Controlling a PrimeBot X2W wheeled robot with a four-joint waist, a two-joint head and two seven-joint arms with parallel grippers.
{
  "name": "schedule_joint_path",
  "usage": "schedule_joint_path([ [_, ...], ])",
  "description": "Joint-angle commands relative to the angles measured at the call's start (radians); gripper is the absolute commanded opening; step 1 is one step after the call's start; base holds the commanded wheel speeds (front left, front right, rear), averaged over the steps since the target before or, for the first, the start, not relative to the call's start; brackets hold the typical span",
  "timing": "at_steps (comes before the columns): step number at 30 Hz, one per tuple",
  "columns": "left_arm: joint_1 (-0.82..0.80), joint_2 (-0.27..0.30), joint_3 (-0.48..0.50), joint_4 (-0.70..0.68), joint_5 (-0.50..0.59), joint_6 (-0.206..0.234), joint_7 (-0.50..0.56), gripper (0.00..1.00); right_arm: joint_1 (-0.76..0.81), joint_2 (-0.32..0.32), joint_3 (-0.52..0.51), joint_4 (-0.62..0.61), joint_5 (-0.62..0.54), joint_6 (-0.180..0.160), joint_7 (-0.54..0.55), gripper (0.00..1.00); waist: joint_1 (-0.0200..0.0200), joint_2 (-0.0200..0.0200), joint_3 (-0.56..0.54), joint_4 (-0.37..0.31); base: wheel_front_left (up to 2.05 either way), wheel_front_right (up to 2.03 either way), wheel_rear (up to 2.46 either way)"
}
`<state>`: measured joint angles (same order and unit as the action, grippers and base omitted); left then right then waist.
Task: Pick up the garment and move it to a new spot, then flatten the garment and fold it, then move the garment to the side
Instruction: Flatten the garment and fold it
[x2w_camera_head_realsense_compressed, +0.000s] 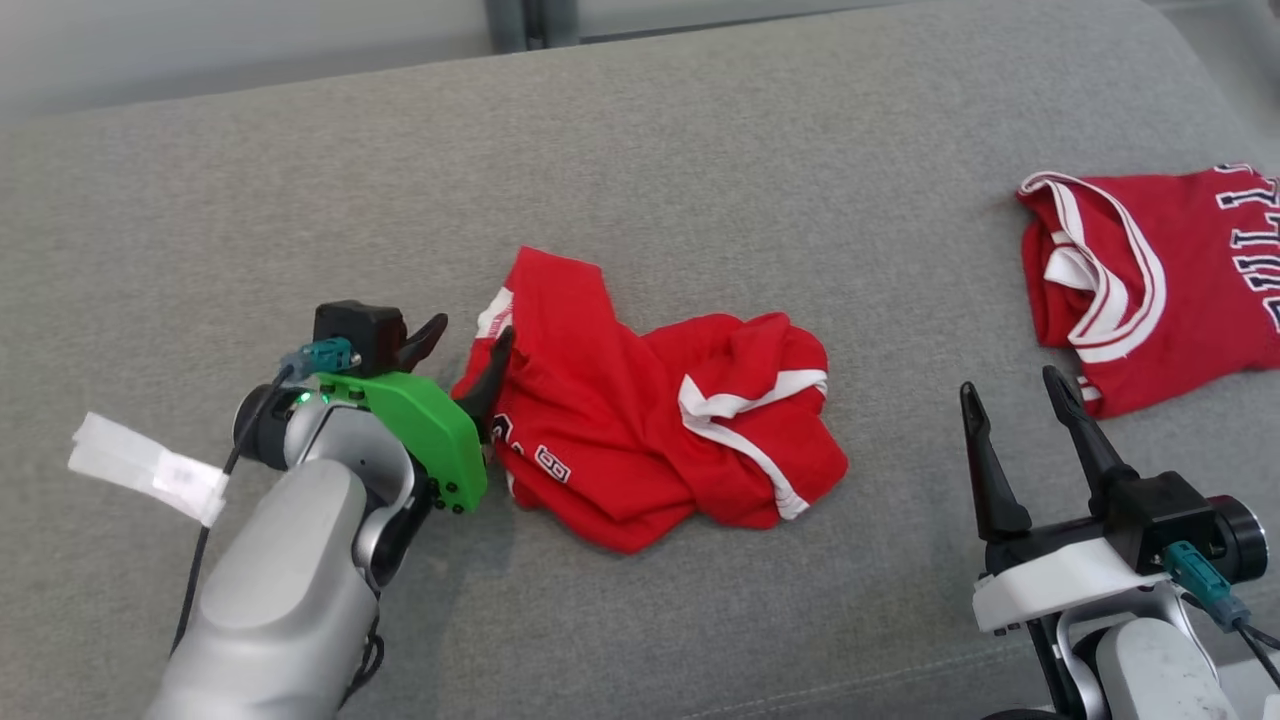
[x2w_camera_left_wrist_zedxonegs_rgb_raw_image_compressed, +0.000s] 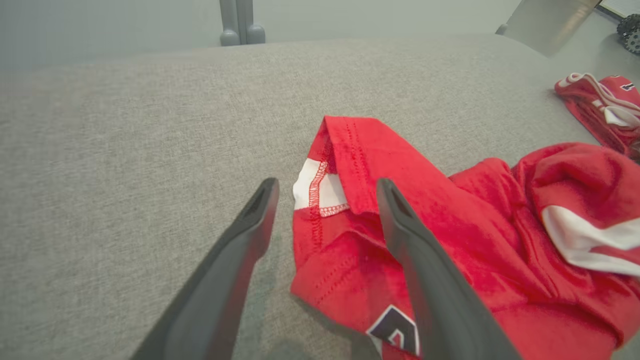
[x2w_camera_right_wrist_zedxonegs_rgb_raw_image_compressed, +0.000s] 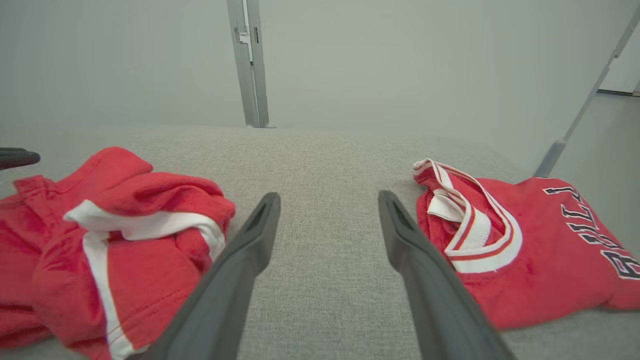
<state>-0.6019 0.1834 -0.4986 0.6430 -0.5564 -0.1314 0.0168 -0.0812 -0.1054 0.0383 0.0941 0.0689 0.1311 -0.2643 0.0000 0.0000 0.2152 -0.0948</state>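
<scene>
The garment (x2w_camera_head_realsense_compressed: 650, 420) is a crumpled red piece with white trim and dark lettering, lying mid-surface; it also shows in the left wrist view (x2w_camera_left_wrist_zedxonegs_rgb_raw_image_compressed: 475, 225) and the right wrist view (x2w_camera_right_wrist_zedxonegs_rgb_raw_image_compressed: 125, 250). My left gripper (x2w_camera_head_realsense_compressed: 474, 330) is open at the garment's left edge. In its wrist view (x2w_camera_left_wrist_zedxonegs_rgb_raw_image_compressed: 327, 185) the hemmed corner lies between the fingers, one finger over the cloth and the other over bare grey fabric. My right gripper (x2w_camera_head_realsense_compressed: 1010, 383) stands open at the lower right, holding nothing, and points at the bare strip (x2w_camera_right_wrist_zedxonegs_rgb_raw_image_compressed: 330, 199) between the two red cloths.
A second red jersey (x2w_camera_head_realsense_compressed: 1150, 290) with white-striped trim and dark letters lies flat at the far right, partly cut off by the frame edge. Everything rests on a wide grey cushioned surface (x2w_camera_head_realsense_compressed: 700, 180). A metal post (x2w_camera_right_wrist_zedxonegs_rgb_raw_image_compressed: 248, 60) stands behind its far edge.
</scene>
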Motion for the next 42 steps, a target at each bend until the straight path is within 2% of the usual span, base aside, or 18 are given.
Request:
schedule_joint_path([
  [1, -0.042, 0.02, -0.009, 0.033, -0.029, 0.002, 0.022, 1.0, -0.006, 0.005, -0.002, 0.002, 0.008, -0.001, 0.0, 1.0, 0.0, 0.0, 0.069, -0.084, 0.0, 0.0, 0.0],
  [8, -0.122, 0.038, -0.046, 0.156, -0.102, 0.002, 0.073, 1.0, -0.016, 0.016, 0.002, 0.008, 0.011, -0.001, 0.0, 1.0, 0.0, 0.0, 0.082, -0.122, 0.0, 0.0, 0.0],
  [14, -0.122, 0.036, -0.102, 0.178, -0.18, 0.002, 0.148, 1.0, -0.022, 0.026, -0.002, 0.013, 0.01, -0.001, 0.0, 1.0, 0.0, 0.0, 0.081, -0.122, 0.0, 0.0, 0.0],
  [15, -0.119, 0.04, -0.117, 0.176, -0.189, 0.002, 0.16, 0.78, -0.021, 0.027, -0.002, 0.015, 0.01, -0.001, 0.0, 1.0, 0.0, 0.0, 0.08, -0.121, 0.0, 0.0, 0.0],
  [16, -0.117, 0.043, -0.131, 0.172, -0.203, 0.002, 0.17, 0.44, -0.02, 0.028, -0.004, 0.017, 0.01, -0.001, 0.0, 1.0, 0.0, 0.0, 0.078, -0.119, 0.0, 0.0, 0.0],
  [18, -0.116, 0.052, -0.156, 0.159, -0.227, 0.002, 0.178, 0.0, -0.017, 0.03, -0.007, 0.02, 0.01, -0.001, 0.0, 1.0, 0.0, 0.0, 0.072, -0.113, 0.0, 0.0, 0.0],
  [25, -0.144, 0.092, -0.208, 0.101, -0.297, 0.002, 0.174, 0.0, -0.007, 0.034, -0.01, 0.03, 0.013, -0.001, 0.0, 1.0, 0.0, 0.0, 0.045, -0.092, 0.0, 0.0, 0.0],
  [33, -0.241, 0.114, -0.19, 0.053, -0.311, 0.002, 0.1, 0.0, 0.004, 0.033, -0.008, 0.036, 0.017, -0.001, 0.0, 1.0, 0.0, 0.0, 0.012, -0.085, 0.0, 0.0, 0.0],
  [42, -0.359, 0.106, -0.162, -0.054, -0.267, 0.047, 0.017, 0.0, 0.026, 0.033, -0.017, 0.04, 0.018, -0.001, 0.0, 1.0, 0.0, 0.0, -0.035, -0.093, 0.0, 0.0, 0.0],
])
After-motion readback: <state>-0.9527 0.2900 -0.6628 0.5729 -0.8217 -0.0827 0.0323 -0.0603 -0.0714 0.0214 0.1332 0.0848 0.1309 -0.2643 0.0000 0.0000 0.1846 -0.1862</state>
